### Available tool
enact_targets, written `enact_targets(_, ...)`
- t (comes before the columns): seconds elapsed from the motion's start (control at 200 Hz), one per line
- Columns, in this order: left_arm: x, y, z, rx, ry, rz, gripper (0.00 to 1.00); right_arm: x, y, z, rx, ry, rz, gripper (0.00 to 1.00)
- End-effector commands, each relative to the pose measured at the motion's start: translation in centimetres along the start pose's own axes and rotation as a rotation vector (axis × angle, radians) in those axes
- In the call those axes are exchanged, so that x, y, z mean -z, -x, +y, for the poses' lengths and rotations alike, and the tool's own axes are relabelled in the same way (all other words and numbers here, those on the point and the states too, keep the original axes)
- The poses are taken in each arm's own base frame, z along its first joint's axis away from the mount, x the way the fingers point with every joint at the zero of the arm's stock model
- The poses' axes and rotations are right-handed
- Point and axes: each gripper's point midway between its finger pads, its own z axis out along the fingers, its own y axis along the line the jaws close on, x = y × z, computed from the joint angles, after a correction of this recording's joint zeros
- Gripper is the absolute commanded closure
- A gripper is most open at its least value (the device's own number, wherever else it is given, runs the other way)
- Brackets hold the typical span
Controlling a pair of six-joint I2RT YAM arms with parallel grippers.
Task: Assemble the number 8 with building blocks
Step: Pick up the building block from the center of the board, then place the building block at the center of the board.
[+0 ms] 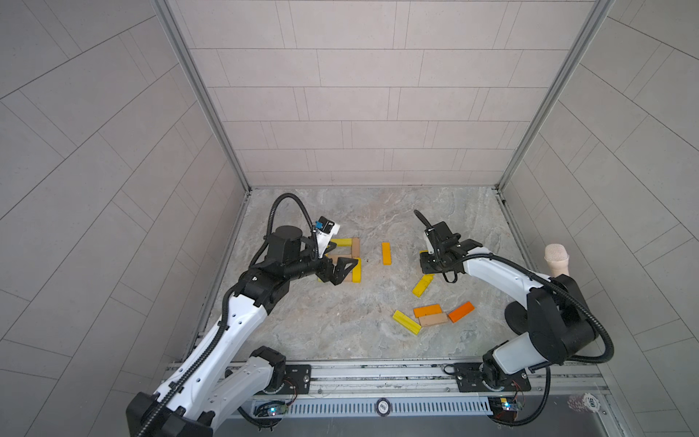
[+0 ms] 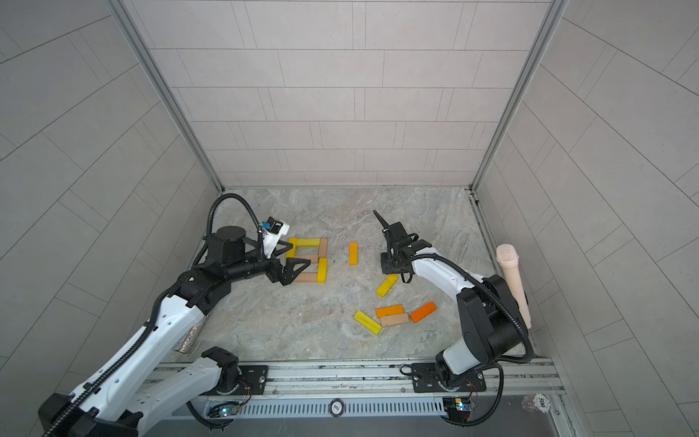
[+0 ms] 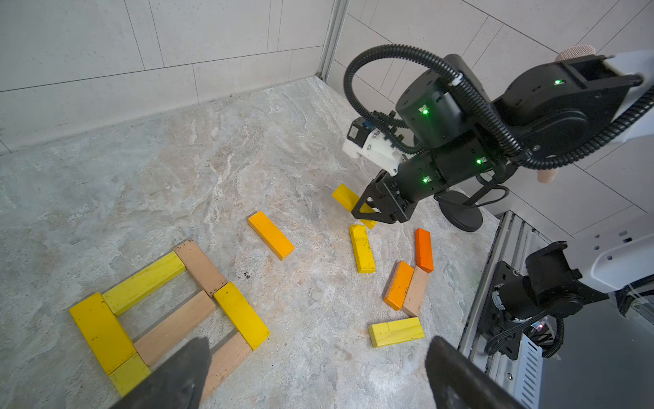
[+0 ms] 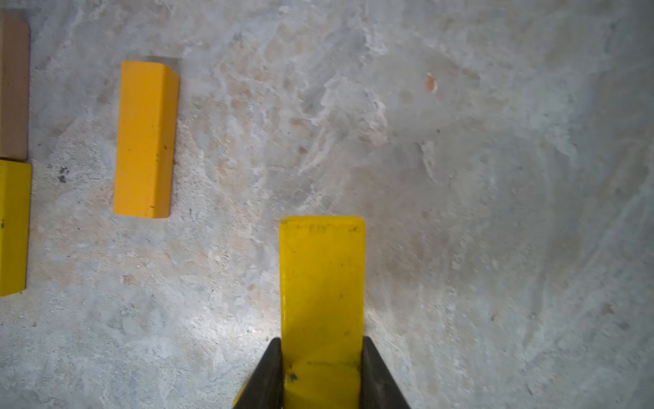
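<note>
Painted wood, stiff and light (a bit slick, I judge): right of centre, my right gripper (image 4: 322,340) pinches a yellow block (image 4: 322,279) across its width near 1 end. My left gripper (image 3: 318,345) gapes wide over the number 8 (image 3: 200,265), left of centre.

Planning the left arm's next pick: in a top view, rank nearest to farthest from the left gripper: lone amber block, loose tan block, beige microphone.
From the left gripper:
1. lone amber block, beside the number 8.
2. loose tan block, front-right cluster.
3. beige microphone, at the right wall.
</note>
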Motion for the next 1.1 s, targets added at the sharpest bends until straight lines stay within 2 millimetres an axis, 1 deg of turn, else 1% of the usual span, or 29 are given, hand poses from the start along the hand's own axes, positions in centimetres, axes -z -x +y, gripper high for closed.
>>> enact_targets(0.0, 0.1, 0.5, -0.1, -0.018, -0.006, -0.019, 0.00, -0.7, 0.6, 1.7, 0.102, 0.027, 0.036, 0.73)
enact_targets(0.19, 0.0, 0.4, -0.1, -0.017, -0.004, -0.019, 0.00, -2.8, 2.1, 3.6, 0.155, 0.027, 0.060, 0.72)
enact_targets(0.29, 0.0, 0.4, -0.1, -0.016, -0.004, -0.017, 0.00, -3.9, 2.4, 4.0, 0.162, 0.029, 0.077, 0.72)
enact_targets(0.43, 0.0, 0.4, 0.0, -0.019, -0.002, -0.018, 0.00, -5.2, 2.6, 4.0, 0.164, 0.014, 0.092, 0.70)
enact_targets(0.55, 0.0, 0.3, 0.0, -0.017, -0.002, -0.015, 0.00, -5.7, 2.9, 3.9, 0.174, 0.004, 0.097, 0.69)
enact_targets(0.806, 0.0, 0.3, 0.0, -0.017, -0.002, -0.015, 0.00, -6.8, 2.5, 3.7, 0.186, -0.015, 0.125, 0.64)
enact_targets(0.956, 0.0, 0.4, 0.0, -0.015, -0.003, -0.015, 0.00, -6.9, 2.4, 3.3, 0.185, -0.034, 0.126, 0.56)
enact_targets(1.091, 0.0, 0.3, 0.0, -0.015, -0.002, -0.015, 0.00, -6.4, 2.1, 2.8, 0.183, -0.065, 0.125, 0.46)
